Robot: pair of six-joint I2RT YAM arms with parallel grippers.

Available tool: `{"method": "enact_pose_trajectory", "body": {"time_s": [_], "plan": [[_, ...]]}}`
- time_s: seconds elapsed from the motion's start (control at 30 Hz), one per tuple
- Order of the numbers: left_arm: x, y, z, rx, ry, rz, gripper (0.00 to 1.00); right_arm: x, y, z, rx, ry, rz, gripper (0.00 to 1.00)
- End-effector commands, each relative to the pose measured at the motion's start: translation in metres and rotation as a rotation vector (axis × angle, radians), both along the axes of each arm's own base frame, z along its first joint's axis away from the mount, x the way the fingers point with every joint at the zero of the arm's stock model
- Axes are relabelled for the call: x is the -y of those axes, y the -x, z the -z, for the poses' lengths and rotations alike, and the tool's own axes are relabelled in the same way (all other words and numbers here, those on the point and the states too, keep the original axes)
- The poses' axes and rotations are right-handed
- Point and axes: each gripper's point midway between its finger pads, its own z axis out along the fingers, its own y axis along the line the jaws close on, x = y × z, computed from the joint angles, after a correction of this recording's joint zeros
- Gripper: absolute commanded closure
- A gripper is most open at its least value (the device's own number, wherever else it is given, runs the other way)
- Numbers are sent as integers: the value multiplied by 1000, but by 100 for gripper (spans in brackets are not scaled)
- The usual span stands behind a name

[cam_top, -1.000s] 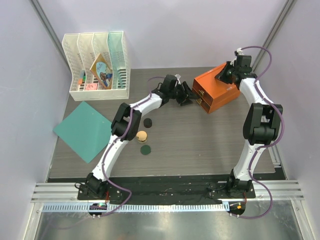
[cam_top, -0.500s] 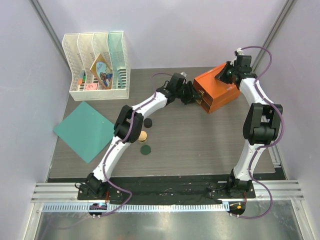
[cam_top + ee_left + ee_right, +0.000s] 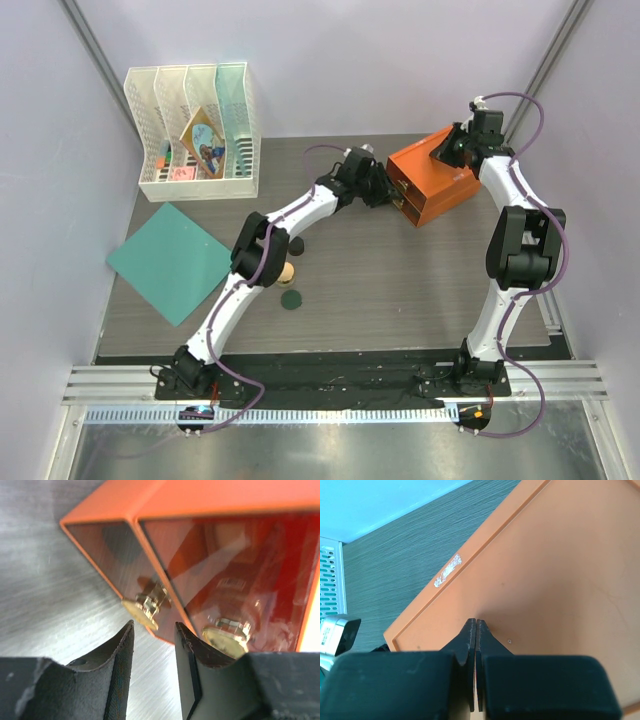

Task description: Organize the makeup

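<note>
Three pale lavender-white walls are closing in the workspace: a back wall (image 3: 350, 60), a left wall (image 3: 50, 200) and a right wall (image 3: 612, 200). Two grey metal uprights are running along the back corners, a left post (image 3: 92, 45) and a right post (image 3: 548, 60). A dark grey table (image 3: 400, 290) with a wood-grain surface is filling the space between the walls. A white mesh file rack (image 3: 190, 186) is standing at its far left corner. Aluminium rails (image 3: 110, 385) are lying along the table's near edge, a white slotted strip (image 3: 330, 413) is running just in front of them, and a brushed metal sheet (image 3: 320, 452) is stretching below that, catching a soft glare. Even, diffuse light is falling across everything, throwing only faint shadows.
</note>
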Motion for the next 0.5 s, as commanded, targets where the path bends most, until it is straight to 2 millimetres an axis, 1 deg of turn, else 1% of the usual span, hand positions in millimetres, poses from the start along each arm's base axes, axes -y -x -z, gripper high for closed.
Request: {"method": "enact_pose_trajectory", "body": {"time_s": [0.0,0.07,0.1,0.17,0.23,0.37,0.47], "plan": [[5,-15,-8,59,6,-25,62,14,126,174,-667,87,24,99],[6,-16,-8,64,16,-26,62,14,127,174,-670,88,22,99],[8,-16,-4,65,15,-22,62,14,127,174,-670,87,23,99],[8,-17,-1,63,8,-17,62,15,126,172,-664,88,26,99],[5,-14,8,42,-16,-14,63,16,126,172,-666,89,27,99],[3,-3,22,13,-47,23,66,16,126,172,-666,93,27,99],[4,3,21,16,-64,47,69,16,127,173,-669,92,27,99]]}}
